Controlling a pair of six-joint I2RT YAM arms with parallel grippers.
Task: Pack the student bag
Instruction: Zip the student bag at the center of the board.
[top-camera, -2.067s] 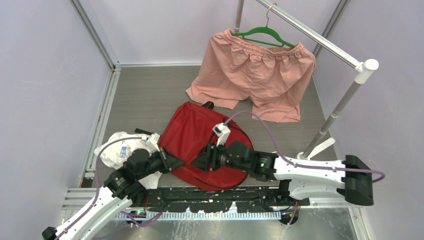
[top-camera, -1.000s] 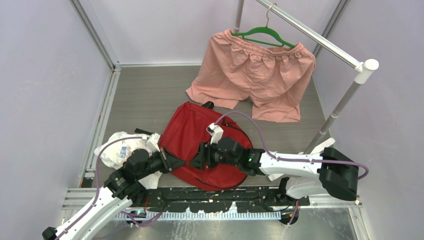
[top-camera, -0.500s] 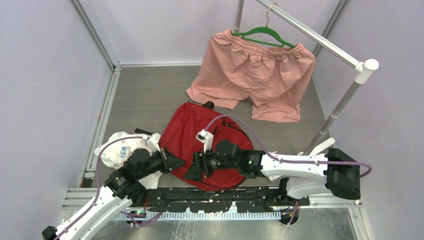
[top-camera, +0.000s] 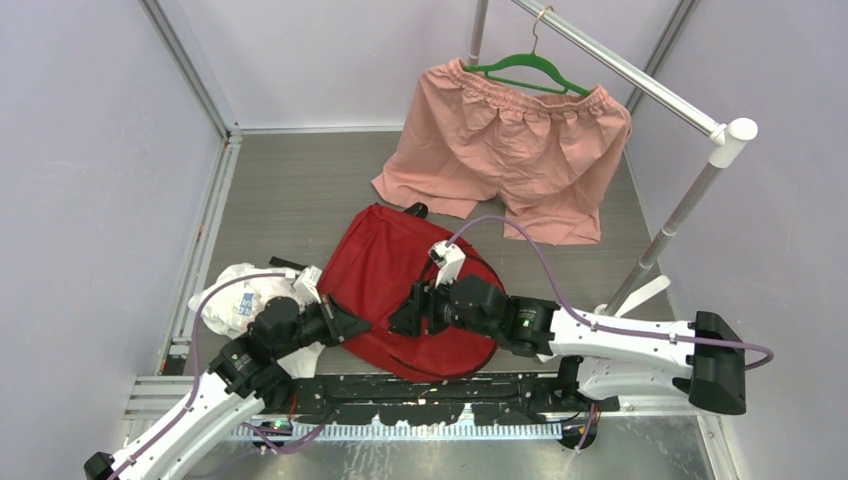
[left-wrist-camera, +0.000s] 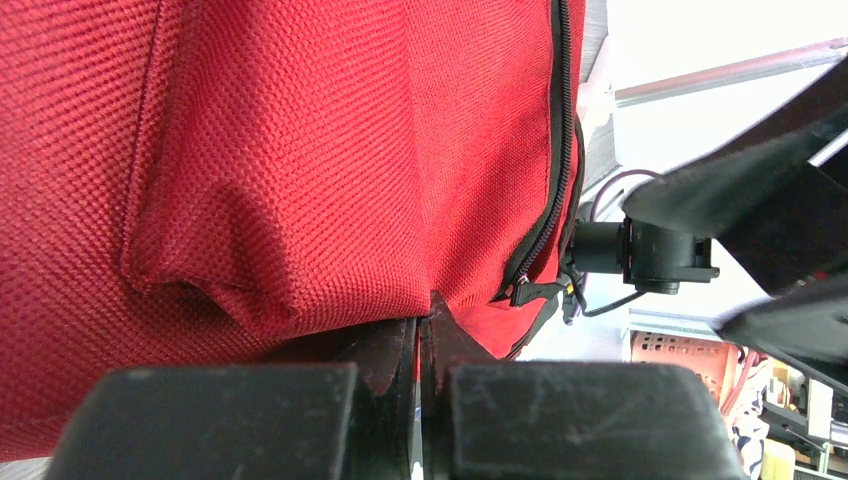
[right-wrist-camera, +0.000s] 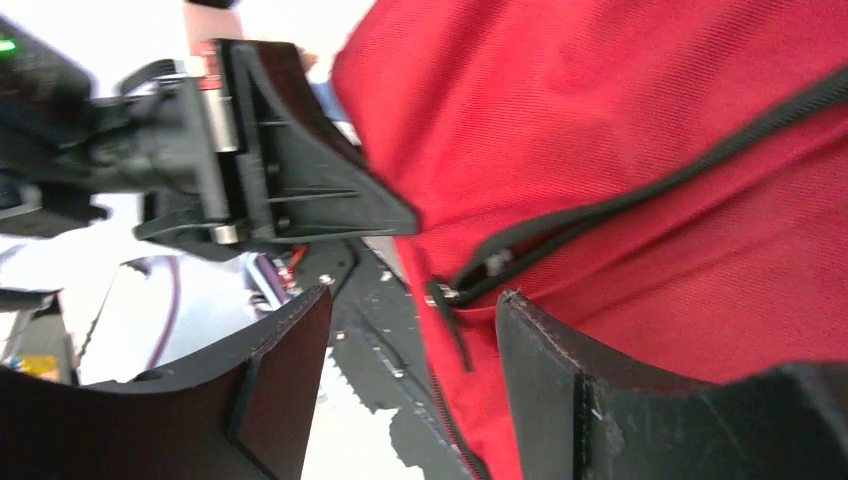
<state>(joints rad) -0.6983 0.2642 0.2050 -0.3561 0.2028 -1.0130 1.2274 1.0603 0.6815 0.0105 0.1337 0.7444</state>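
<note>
**A:** Where is the student bag lying?

**B:** It is lying flat on the table, towards the near edge and roughly in the middle. A white plastic bag is sitting just to its left. At the far side, pink shorts are hanging on a green hanger from a metal rail.

**A:** What is the left gripper doing?

**B:** It is reaching in from the near left and pinching the bag's near-left edge. In its wrist view the jaws are pressing tight together on a fold of the red fabric. The black zipper is running along the bag to the right of that fold.

**A:** And the right gripper?

**B:** It is hovering over the near part of the bag, pointing left towards the other arm. Its jaws are standing wide apart and gripping nothing. In its wrist view the zipper pull is lying in the gap between the two fingers. I cannot tell whether either finger is touching the fabric.
</note>
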